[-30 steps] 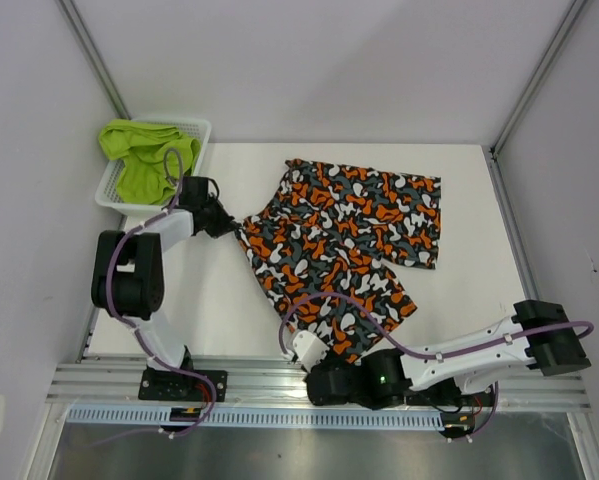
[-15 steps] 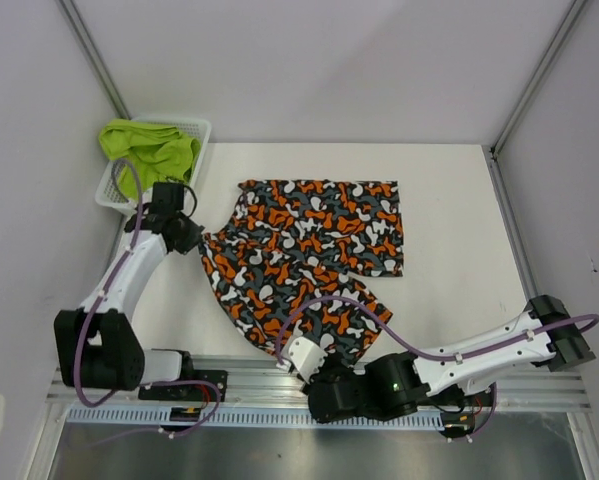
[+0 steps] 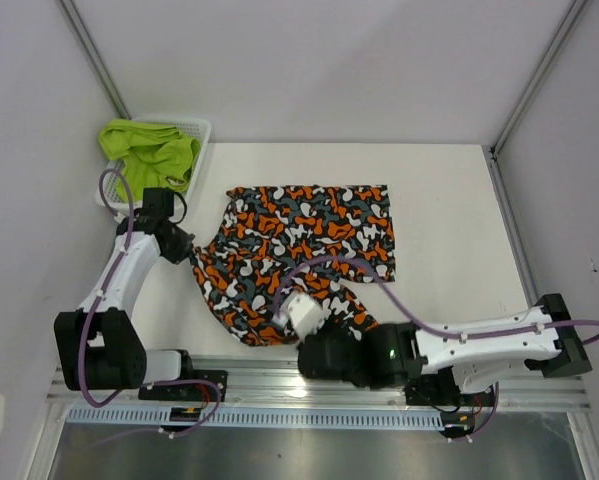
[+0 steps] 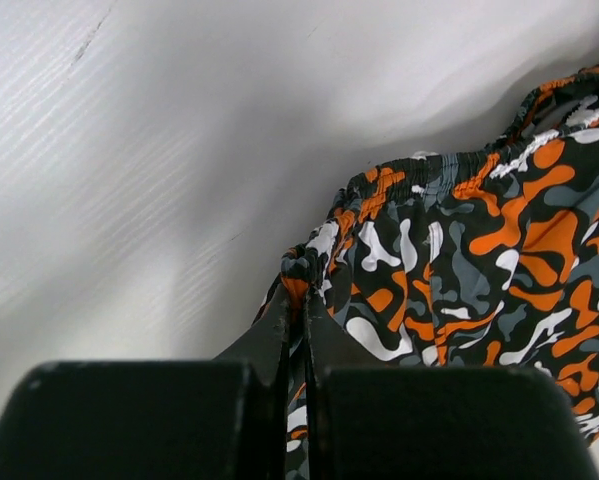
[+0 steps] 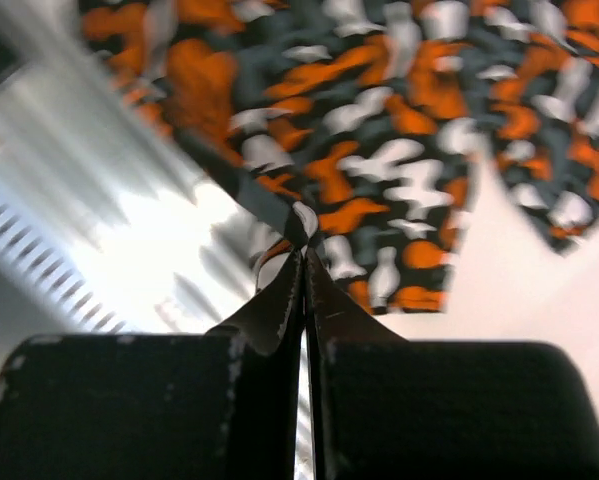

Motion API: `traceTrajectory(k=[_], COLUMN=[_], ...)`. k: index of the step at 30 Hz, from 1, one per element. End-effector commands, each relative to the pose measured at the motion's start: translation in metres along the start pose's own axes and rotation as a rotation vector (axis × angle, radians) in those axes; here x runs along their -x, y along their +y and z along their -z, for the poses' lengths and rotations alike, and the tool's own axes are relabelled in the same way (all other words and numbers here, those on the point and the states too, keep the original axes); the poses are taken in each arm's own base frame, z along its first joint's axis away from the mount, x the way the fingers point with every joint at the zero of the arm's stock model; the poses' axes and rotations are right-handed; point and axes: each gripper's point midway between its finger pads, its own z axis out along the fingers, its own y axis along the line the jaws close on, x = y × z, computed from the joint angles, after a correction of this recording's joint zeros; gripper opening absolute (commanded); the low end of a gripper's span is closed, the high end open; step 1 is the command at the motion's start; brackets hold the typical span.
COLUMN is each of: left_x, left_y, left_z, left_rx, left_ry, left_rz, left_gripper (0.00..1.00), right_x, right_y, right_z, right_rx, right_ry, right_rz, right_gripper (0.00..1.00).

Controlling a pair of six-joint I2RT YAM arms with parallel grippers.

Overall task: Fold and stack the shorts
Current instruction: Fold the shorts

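The left pincer and right pincer each pinch the camo shorts, whose held edge runs diagonally between them, the rest lying beyond.

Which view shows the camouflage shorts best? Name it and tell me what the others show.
The top external view: it alone shows nearly the whole camouflage shorts. The left wrist view shows only a waistband corner pinched in the left gripper; the blurred right wrist view, only an edge pinched in the right gripper.
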Motion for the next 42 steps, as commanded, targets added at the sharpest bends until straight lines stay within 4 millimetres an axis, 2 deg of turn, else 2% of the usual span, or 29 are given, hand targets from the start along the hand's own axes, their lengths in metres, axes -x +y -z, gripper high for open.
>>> traceTrajectory(k=[1, 3, 4, 6, 7, 9, 10, 11, 13, 14, 15, 16, 17, 19, 21, 23, 28, 29, 30, 31, 32, 33, 35, 36, 38, 39, 40, 41, 42], left_x=[0.011, 0.012, 0.01, 0.012, 0.012, 0.012, 0.012, 0.014, 0.017, 0.021, 0.024, 0.028, 0.034, 0.041, 0.046, 0.046, 0.049, 0.048, 0.049, 0.054, 0.051, 0.052, 0.059, 0.059, 0.066, 0.068, 0.069, 0.067, 0.076], left_y=[-0.018, -0.022, -0.02, -0.025, -0.029, -0.042, -0.046, -0.054, -0.066, -0.071, -0.074, -0.079, -0.081, -0.087, -0.093, -0.098, -0.118, -0.121, -0.123, -0.129, -0.129, -0.131, -0.139, -0.14, -0.151, -0.156, -0.159, -0.16, -0.171], left_z=[0.009, 0.008, 0.008, 0.012, 0.012, 0.015, 0.015, 0.018, 0.022, 0.025, 0.027, 0.032, 0.034, 0.038, 0.041, 0.041, 0.029, 0.022, 0.019, 0.02, 0.011, 0.008, 0.009, 0.002, 0.005, 0.0, -0.002, -0.006, 0.001], left_rx=[-0.033, -0.032, -0.018, -0.003, -0.012, -0.043, -0.055, -0.076, -0.108, -0.118, -0.122, -0.137, -0.142, -0.158, -0.18, -0.197, -0.227, -0.21, -0.203, -0.211, -0.184, -0.18, -0.185, -0.163, -0.176, -0.17, -0.166, -0.148, -0.176], left_ry=[0.01, 0.018, 0.028, 0.041, 0.052, 0.084, 0.095, 0.103, 0.117, 0.115, 0.111, 0.098, 0.081, 0.067, 0.06, 0.073, 0.099, 0.107, 0.113, 0.112, 0.12, 0.118, 0.107, 0.105, 0.097, 0.098, 0.1, 0.106, 0.097], left_rz=[0.081, 0.139, 0.16, 0.249, 0.267, 0.336, 0.356, 0.391, 0.427, 0.462, 0.481, 0.498, 0.533, 0.567, 0.615, 0.655, 0.707, 0.71, 0.716, 0.725, 0.727, 0.731, 0.732, 0.733, 0.733, 0.731, 0.728, 0.722, 0.722], left_gripper=[0.0, 0.0, 0.0, 0.0, 0.0, 0.0, 0.0, 0.0, 0.0, 0.0, 0.0, 0.0, 0.0, 0.0, 0.0, 0.0, 0.0, 0.0, 0.0, 0.0, 0.0, 0.0, 0.0, 0.0, 0.0, 0.0, 0.0, 0.0, 0.0], right_x=[0.028, 0.037, 0.044, 0.052, 0.055, 0.061, 0.06, 0.062, 0.073, 0.072, 0.075, 0.084, 0.081, 0.094, 0.095, 0.11, 0.127, 0.133, 0.128, 0.127, 0.13, 0.126, 0.121, 0.118, 0.112, 0.113, 0.101, 0.099, 0.096], right_y=[-0.08, -0.11, -0.135, -0.154, -0.175, -0.197, -0.218, -0.229, -0.253, -0.271, -0.28, -0.292, -0.312, -0.327, -0.345, -0.358, -0.392, -0.399, -0.407, -0.411, -0.416, -0.421, -0.433, -0.439, -0.452, -0.459, -0.468, -0.473, -0.478], right_z=[0.007, 0.009, 0.004, 0.003, 0.001, 0.001, 0.001, 0.002, 0.007, 0.008, 0.009, 0.014, 0.013, 0.014, 0.005, 0.004, -0.026, -0.028, -0.042, -0.048, -0.051, -0.065, -0.073, -0.084, -0.092, -0.094, -0.106, -0.111, -0.116], right_rx=[-0.164, -0.196, -0.24, -0.248, -0.296, -0.349, -0.399, -0.421, -0.457, -0.47, -0.472, -0.478, -0.516, -0.527, -0.56, -0.584, -0.593, -0.595, -0.599, -0.599, -0.606, -0.609, -0.608, -0.605, -0.6, -0.6, -0.607, -0.603, -0.598], right_ry=[-0.033, -0.056, -0.072, -0.089, -0.087, -0.087, -0.075, -0.075, -0.106, -0.11, -0.123, -0.159, -0.153, -0.185, -0.175, -0.21, -0.236, -0.251, -0.229, -0.224, -0.229, -0.214, -0.209, -0.205, -0.202, -0.209, -0.181, -0.183, -0.178], right_rz=[-0.107, -0.15, -0.207, -0.235, -0.244, -0.252, -0.253, -0.258, -0.276, -0.31, -0.328, -0.349, -0.389, -0.42, -0.432, -0.435, -0.445, -0.45, -0.454, -0.457, -0.46, -0.463, -0.475, -0.48, -0.498, -0.506, -0.526, -0.533, -0.539], right_gripper=[0.0, 0.0, 0.0, 0.0, 0.0, 0.0, 0.0, 0.0, 0.0, 0.0, 0.0, 0.0, 0.0, 0.0, 0.0, 0.0, 0.0, 0.0, 0.0, 0.0, 0.0, 0.0, 0.0, 0.0, 0.0, 0.0, 0.0, 0.0, 0.0])
